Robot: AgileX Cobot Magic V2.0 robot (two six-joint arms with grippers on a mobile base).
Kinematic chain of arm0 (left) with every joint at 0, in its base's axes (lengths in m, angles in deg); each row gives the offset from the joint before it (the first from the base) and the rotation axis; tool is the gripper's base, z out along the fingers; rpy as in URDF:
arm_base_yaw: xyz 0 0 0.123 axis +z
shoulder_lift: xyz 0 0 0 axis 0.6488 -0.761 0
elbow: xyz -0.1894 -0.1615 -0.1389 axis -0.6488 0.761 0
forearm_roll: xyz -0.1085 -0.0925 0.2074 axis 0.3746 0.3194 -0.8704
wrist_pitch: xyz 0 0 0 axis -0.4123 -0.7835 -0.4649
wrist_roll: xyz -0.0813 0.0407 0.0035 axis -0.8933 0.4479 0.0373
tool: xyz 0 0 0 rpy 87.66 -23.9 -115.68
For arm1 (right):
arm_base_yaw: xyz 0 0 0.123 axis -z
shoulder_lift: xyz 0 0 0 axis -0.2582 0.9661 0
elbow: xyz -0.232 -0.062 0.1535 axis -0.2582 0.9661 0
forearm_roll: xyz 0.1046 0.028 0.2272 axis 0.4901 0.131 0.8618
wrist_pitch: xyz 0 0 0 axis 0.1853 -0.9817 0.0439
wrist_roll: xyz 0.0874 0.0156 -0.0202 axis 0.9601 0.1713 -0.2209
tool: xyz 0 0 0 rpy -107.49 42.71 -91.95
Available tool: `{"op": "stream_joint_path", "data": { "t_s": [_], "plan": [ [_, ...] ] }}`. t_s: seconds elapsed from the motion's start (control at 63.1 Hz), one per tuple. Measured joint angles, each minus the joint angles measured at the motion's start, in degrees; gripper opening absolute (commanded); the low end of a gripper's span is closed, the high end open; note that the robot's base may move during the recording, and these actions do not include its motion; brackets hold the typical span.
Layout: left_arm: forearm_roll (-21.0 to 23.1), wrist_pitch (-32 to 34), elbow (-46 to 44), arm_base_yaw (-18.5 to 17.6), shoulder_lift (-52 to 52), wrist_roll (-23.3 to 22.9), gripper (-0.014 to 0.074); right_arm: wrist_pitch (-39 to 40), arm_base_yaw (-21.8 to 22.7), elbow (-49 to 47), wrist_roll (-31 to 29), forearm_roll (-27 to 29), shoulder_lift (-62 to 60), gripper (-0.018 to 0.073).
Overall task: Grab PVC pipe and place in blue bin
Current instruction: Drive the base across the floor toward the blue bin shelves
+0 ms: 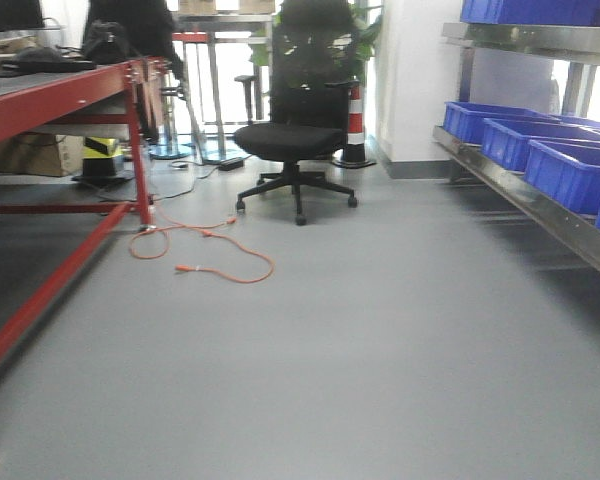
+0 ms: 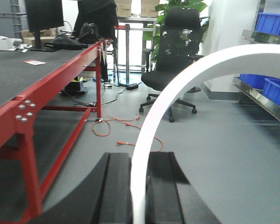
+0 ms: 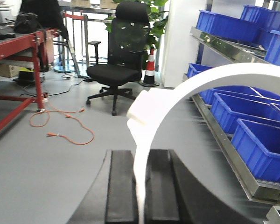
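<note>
The grey floor [image 1: 400, 340] takes up most of what I see. A red workbench [image 1: 60, 100] runs along my left, and a metal rack [image 3: 222, 140] of blue bins [image 3: 263, 140] runs along my right. A black office chair [image 1: 298, 130] stands ahead between them, with an orange cable [image 1: 205, 255] loose on the floor near the bench leg.

My left gripper [image 2: 139, 161] is clamped on a white pipe [image 2: 233, 58] that rises between the black fingers and bends over to the right. My right gripper [image 3: 140, 156] is clamped on a white arc [image 3: 233, 74] of the same kind, with a blocky joint [image 3: 144, 107] part-way up. I cannot tell whether the two are one piece.

I judge this to be light, stiff plastic with a smooth, rather slippery skin. It is not fragile, so a firm squeeze is safe. Because the curve hangs off to one side of each grip, the weight will try to turn it between my pads. A hold low on the straight end, as it is now, looks sound. The nearest bins are on my right, well apart from both grippers, so carrying comes before placing.
</note>
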Motion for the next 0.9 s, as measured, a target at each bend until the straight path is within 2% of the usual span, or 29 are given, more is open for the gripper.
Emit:
{"op": "stream_joint_path", "data": {
  "t_s": [0.903],
  "plan": [
    [0.0, 0.0, 0.0, 0.0, 0.0, 0.0, -0.0111, 0.0, 0.0, 0.0, 0.0, 0.0, 0.0, -0.0168]
  ]
}}
